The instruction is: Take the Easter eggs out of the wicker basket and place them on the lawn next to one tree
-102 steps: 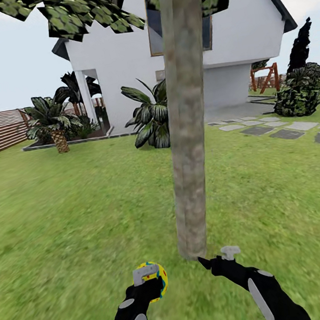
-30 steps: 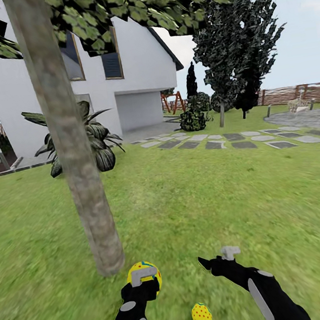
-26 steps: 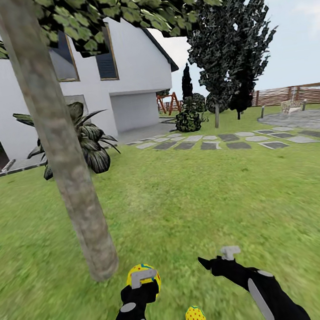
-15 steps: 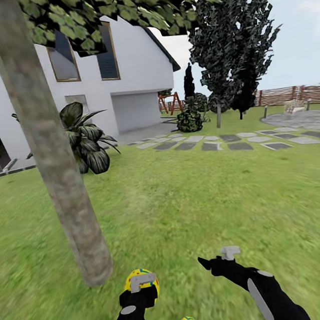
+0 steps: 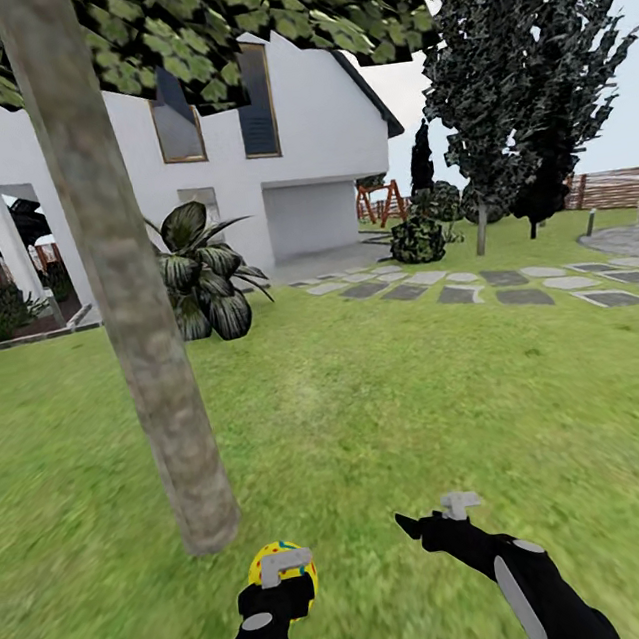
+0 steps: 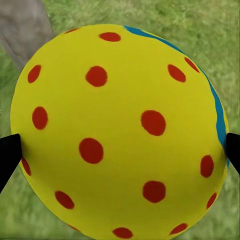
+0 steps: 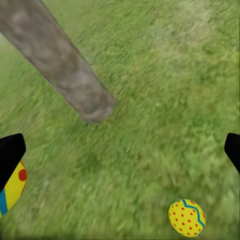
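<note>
Gripping an Easter egg (image 6: 120, 130), left hand (image 5: 277, 570), right hand (image 7: 120, 145) spread empty

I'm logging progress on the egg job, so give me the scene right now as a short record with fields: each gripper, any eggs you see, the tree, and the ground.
left gripper: shut on an Easter egg, held above the grass close to the trunk's base
right gripper: open, holding nothing
egg on the ground: lying on the lawn near the tree, apart from the trunk
tree: thick mottled grey-brown trunk, just ahead of the left arm
background: white house, grey stepping-stone path
</note>
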Robot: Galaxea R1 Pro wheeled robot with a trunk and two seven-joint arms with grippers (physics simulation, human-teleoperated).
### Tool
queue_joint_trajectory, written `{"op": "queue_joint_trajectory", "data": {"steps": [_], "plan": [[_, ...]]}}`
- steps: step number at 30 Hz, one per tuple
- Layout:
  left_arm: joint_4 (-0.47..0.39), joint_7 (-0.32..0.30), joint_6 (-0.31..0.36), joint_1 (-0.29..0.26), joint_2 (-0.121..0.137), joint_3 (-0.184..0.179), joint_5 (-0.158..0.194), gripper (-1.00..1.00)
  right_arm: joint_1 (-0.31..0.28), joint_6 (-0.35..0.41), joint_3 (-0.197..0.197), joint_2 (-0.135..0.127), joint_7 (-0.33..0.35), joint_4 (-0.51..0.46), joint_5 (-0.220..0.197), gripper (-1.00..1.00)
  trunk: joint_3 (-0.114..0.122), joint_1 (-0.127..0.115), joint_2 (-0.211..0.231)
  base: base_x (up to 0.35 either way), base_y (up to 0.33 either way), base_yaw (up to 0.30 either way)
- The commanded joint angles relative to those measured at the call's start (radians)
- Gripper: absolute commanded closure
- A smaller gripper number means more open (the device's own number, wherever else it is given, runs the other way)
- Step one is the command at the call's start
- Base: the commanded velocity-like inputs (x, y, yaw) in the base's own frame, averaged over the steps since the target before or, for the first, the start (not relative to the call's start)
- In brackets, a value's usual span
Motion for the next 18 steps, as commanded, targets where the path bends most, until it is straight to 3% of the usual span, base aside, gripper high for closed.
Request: {"op": "queue_joint_trajectory", "data": {"steps": [1, 18], "plan": [[-0.001, 0.009, 0.003, -0.002, 0.001, -0.004, 0.006, 1.0, -0.001, 0.009, -0.004, 0.001, 0.005, -0.001, -0.008, -1.0, -0.001, 0.0, -0.001, 0.0, -0.32, 0.242], [0.001, 0.009, 0.003, -0.002, 0.0, -0.003, 0.006, 1.0, -0.001, 0.009, -0.002, 0.001, -0.002, -0.001, -0.004, -1.0, 0.019, 0.0, -0.001, 0.0, -0.32, 0.215]]}}
